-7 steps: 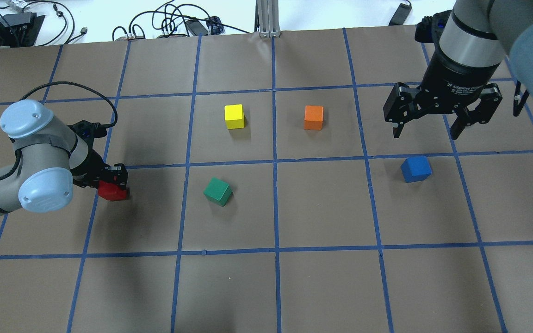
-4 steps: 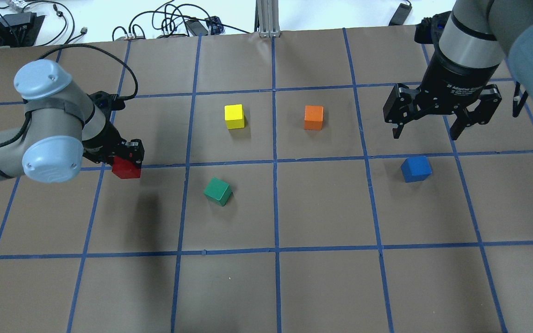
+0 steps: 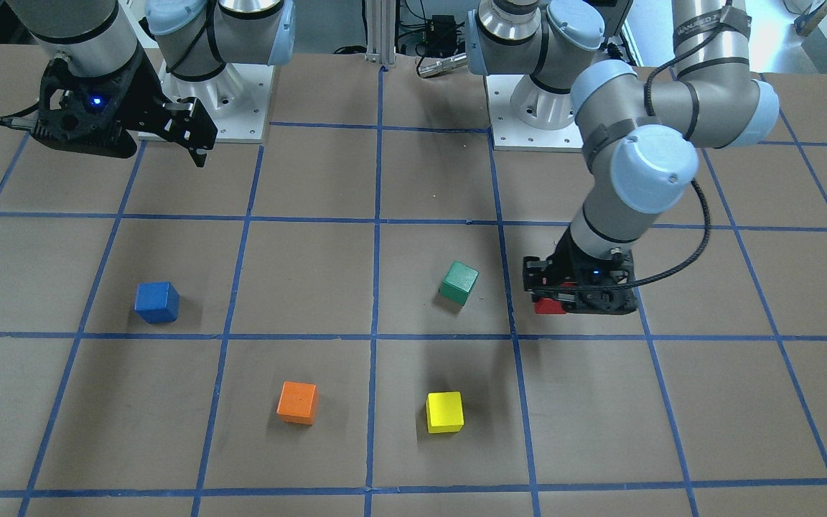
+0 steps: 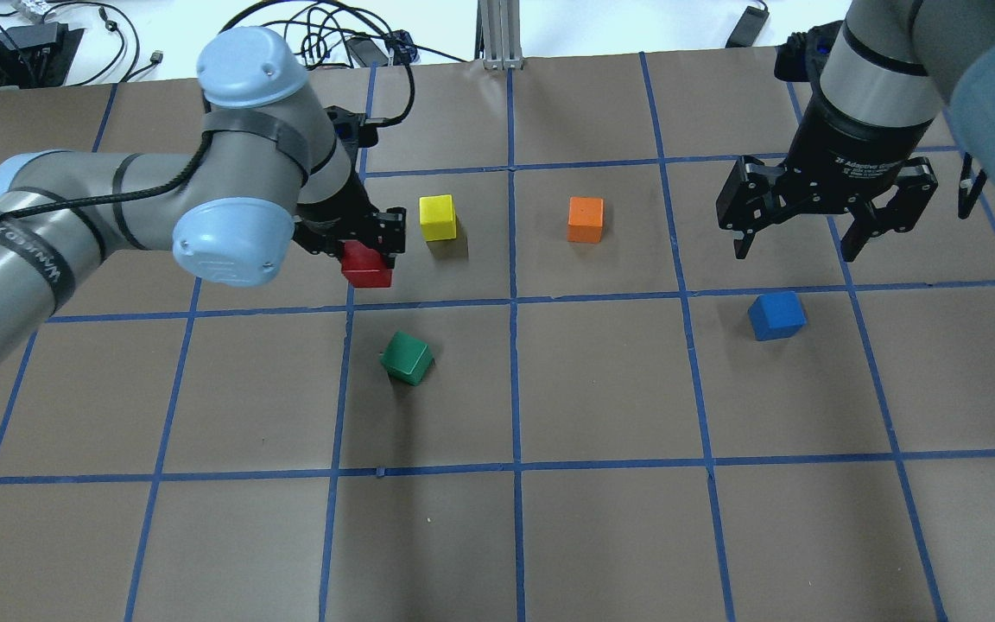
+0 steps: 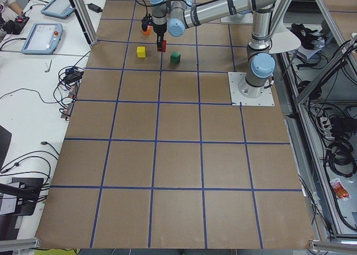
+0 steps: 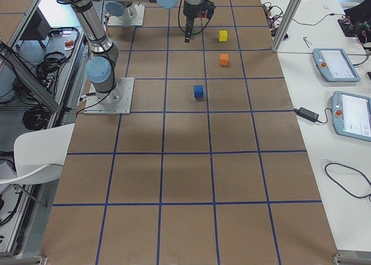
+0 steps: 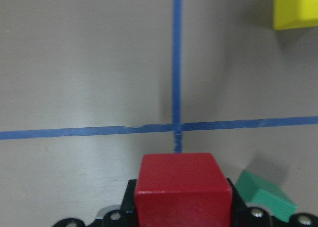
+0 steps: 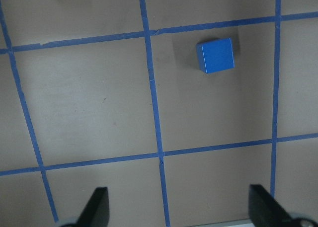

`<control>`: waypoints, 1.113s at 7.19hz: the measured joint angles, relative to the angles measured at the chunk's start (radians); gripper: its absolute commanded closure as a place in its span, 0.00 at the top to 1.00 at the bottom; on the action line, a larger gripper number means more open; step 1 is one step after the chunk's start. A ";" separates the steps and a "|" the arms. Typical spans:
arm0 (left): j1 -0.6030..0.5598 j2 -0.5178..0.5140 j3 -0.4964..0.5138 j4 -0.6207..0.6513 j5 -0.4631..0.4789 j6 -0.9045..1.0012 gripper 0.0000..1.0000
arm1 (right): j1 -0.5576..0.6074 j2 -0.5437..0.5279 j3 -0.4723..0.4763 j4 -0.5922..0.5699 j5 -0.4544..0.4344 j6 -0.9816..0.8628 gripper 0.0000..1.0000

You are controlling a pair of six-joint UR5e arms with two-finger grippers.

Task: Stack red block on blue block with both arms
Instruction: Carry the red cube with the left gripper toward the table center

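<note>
The left end effector, clamped on the red block, has swung right and is now just left of the yellow block. The right end effector hangs spread apart, just beyond the blue block.

Table: brown paper, blue tape grid.
R arm: near, large; base at view's left, reaches over table.
R gripper: black, hangs above table, tips down.
Blue block: on table, nearer cam than gripper.
Orange block, yellow block: farther on, apart.
Bench: white, view's right, w/ tablets.
</note>
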 measured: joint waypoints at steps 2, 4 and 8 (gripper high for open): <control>-0.096 -0.082 0.030 0.104 -0.028 -0.144 0.00 | 0.001 0.000 0.001 0.000 0.000 0.000 1.00; -0.155 -0.158 0.042 0.188 -0.031 -0.225 0.00 | 0.000 0.000 0.001 0.000 0.000 0.000 1.00; -0.214 -0.264 0.083 0.247 -0.021 -0.265 1.00 | -0.003 0.002 0.000 -0.015 0.005 0.001 1.00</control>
